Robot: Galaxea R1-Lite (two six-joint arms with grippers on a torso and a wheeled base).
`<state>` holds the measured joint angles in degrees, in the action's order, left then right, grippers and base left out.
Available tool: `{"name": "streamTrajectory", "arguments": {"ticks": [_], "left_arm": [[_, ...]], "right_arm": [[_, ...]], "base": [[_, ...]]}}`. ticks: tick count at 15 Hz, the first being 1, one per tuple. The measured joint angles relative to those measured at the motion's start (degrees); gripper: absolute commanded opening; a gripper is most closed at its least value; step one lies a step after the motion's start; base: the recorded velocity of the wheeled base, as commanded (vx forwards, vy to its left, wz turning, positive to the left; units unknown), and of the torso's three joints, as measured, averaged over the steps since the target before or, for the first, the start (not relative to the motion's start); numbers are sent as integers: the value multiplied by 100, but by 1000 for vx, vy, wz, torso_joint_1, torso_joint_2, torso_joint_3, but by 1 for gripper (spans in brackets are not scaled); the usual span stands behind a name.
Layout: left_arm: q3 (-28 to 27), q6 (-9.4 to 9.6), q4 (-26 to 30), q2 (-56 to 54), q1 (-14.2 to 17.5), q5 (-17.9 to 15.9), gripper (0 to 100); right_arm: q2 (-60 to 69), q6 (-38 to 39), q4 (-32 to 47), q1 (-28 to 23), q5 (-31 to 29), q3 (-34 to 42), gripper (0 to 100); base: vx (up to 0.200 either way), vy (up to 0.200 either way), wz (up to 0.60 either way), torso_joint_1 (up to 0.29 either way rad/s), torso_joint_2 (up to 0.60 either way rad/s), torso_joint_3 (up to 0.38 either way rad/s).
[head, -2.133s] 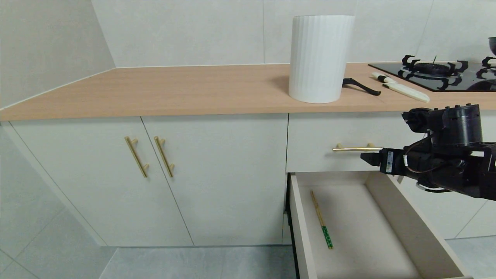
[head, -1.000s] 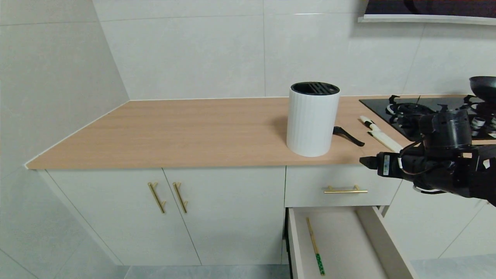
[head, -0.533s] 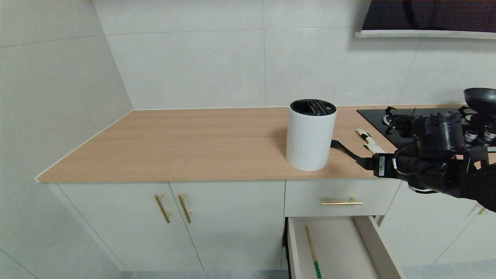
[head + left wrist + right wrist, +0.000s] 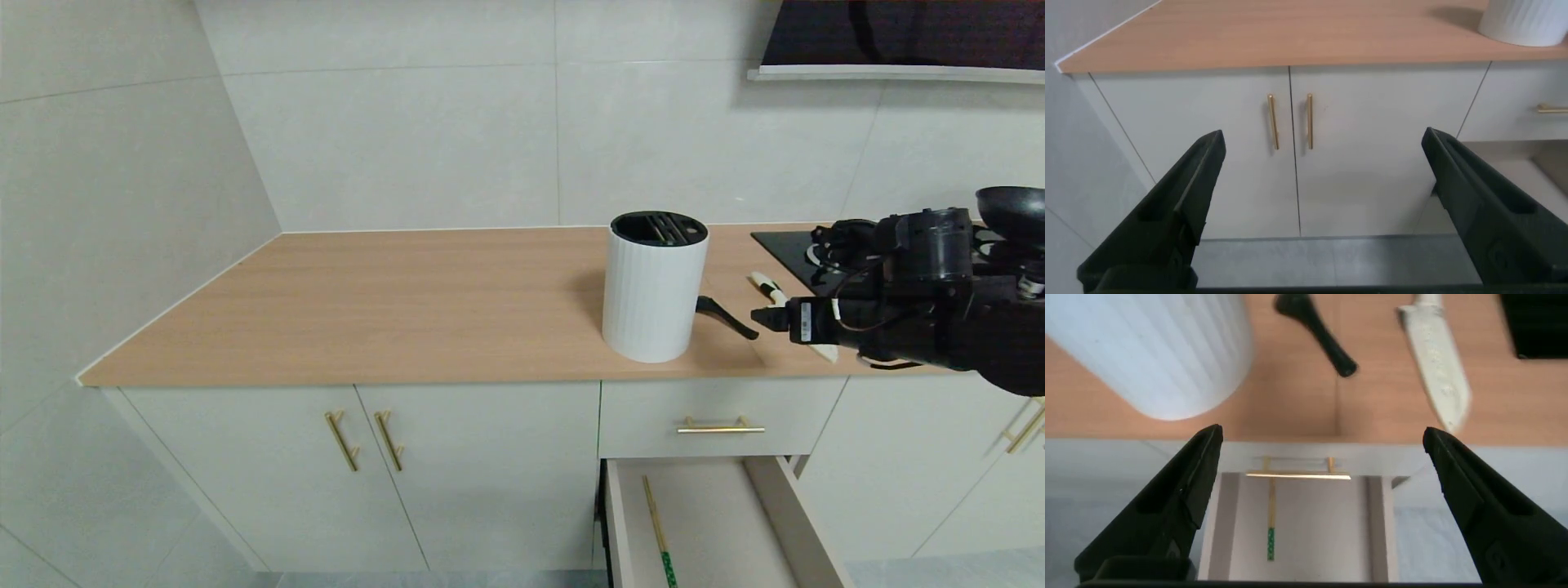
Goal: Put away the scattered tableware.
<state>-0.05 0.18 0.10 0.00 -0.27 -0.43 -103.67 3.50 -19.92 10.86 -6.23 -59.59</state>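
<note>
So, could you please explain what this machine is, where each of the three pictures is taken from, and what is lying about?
It is a two-armed robot on a wheeled base; each arm ends in a two-fingered gripper. The wide picture comes from a camera on its head; the other two come from cameras on its wrists, looking out between the black fingers. In the head view the right gripper hangs by the front edge of the pale wooden countertop, near a white-bladed knife and a black curved handle next to a white ribbed cylindrical holder with a black slotted top. Below, an open white drawer holds bamboo chopsticks with green ends. The left gripper faces white cupboard doors with gold handles. Both grippers are open and hold nothing.
</note>
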Motion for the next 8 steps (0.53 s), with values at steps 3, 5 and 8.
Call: {"name": "streamTrajectory", "arguments": {"ticks": [3,5,8], "left_arm": [[5,0,0,0,2,-1,100],[5,2,0,0,0,-1,100],[5,2,-2,0,0,-1,100]], "right_arm": [[-507,-339,62,-262,602,-647,100],[-934,-588,66,-371,1113,-1134,100],[-1559,-886,13,-485,1504,-1626,100]], "base": [[0,0,0,0,0,0],[0,0,0,0,0,0],[0,0,0,0,0,0]]}}
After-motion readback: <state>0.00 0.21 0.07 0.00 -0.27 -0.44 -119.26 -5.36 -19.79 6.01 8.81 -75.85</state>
